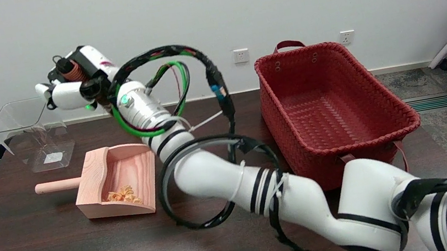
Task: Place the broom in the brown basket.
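My right hand [71, 91] is raised above the table's far left, over the back of the wooden dustpan [117, 179]. It grips the small broom [71, 69], whose handle top, wound with red-orange cord, sticks up out of the fist. The broom's lower part is mostly hidden behind the hand and wrist. It hangs in the air, off the table. The brown-red woven basket [390, 115] stands empty on the right side of the table, well to the right of the hand.
The dustpan holds a few orange scraps [124, 194], and its round handle [56, 186] points left. A clear plastic container [27, 131] stands at the far left near the wall. My arm's cable loops [214, 177] hang between dustpan and basket.
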Robot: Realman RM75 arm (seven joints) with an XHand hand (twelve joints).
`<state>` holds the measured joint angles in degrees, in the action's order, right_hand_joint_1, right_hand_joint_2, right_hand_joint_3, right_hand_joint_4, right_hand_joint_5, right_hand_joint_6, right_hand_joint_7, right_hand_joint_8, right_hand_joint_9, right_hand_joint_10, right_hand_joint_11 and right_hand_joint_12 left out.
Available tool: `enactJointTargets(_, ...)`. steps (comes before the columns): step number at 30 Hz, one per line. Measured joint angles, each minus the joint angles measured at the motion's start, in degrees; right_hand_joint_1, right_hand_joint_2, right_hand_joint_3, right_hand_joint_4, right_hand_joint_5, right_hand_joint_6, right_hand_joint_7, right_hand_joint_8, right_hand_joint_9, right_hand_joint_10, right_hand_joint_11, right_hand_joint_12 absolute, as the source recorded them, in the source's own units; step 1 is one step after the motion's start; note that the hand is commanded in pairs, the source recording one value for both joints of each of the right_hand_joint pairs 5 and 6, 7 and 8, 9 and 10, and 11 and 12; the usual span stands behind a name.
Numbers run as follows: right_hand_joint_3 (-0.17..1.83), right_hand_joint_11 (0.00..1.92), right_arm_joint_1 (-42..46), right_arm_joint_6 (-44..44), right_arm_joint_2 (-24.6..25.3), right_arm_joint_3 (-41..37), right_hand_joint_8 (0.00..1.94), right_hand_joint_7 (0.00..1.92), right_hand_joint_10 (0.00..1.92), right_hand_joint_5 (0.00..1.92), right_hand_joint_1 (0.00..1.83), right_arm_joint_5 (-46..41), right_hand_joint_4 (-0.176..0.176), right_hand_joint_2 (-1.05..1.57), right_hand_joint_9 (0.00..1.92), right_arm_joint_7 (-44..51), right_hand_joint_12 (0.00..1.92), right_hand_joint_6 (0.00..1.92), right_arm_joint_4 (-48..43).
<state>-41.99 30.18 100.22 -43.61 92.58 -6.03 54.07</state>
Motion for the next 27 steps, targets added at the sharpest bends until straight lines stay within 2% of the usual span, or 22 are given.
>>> enactJointTargets(9,0.63,1.92,-1.2,-1.8,-5.1,-1.2,1.92,1.92,1.92,1.92,1.3,0.1,0.0,1.17,1.92,3.5,1.92,1.92,4.3)
enactJointTargets(27,0.53,1.92,-1.9,-1.0,-17.5,-4.6,1.92,1.92,1.92,1.92,1.26,-5.6,0.0,1.26,1.92,13.8,1.92,1.92,14.5)
